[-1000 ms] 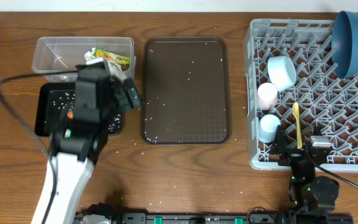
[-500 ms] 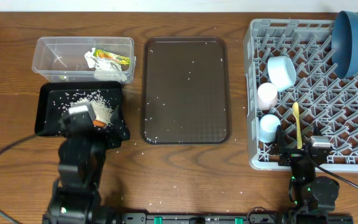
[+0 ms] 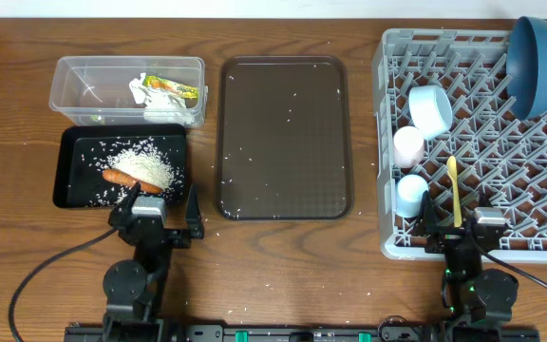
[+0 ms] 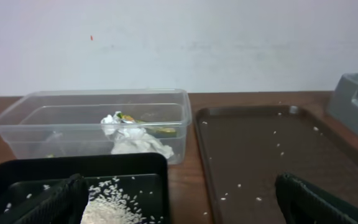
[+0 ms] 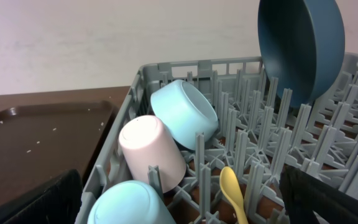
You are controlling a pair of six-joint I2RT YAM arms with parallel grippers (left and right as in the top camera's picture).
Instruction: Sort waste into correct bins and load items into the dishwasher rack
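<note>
From overhead, the left gripper (image 3: 160, 203) sat at the near edge of the black tray (image 3: 68, 186) with its jaws spread wide, holding nothing. The tray held the rice (image 3: 146, 163) and the carrot piece (image 3: 120, 177). The tissue (image 3: 165, 110) and the wrapper (image 3: 171, 88) lay in the clear tub (image 3: 76, 74) behind it. The brown serving tray (image 3: 283, 133) carried only scattered grains. The right gripper (image 3: 457, 224) was also wide open and empty, at the near edge of the dishwasher rack (image 3: 539, 199). The rack held the dark-blue bowl (image 3: 533, 59), a small pale bowl (image 3: 431, 110), the pink cup (image 3: 407, 144), the light-blue cup (image 3: 409, 194) and the yellow spoon (image 3: 453, 186).

In the left wrist view, both dark fingers (image 4: 50, 203) stood at the frame's far corners with nothing between them. Past them were rice in the black tray (image 4: 73, 165) and the tissue (image 4: 139, 142) in the tub (image 4: 30, 124).

The right wrist view showed the fingers (image 5: 332, 200) equally far apart and touching nothing. The spoon (image 5: 231, 185) lay among the pegs ahead, beside the pink cup (image 5: 151, 149).
</note>
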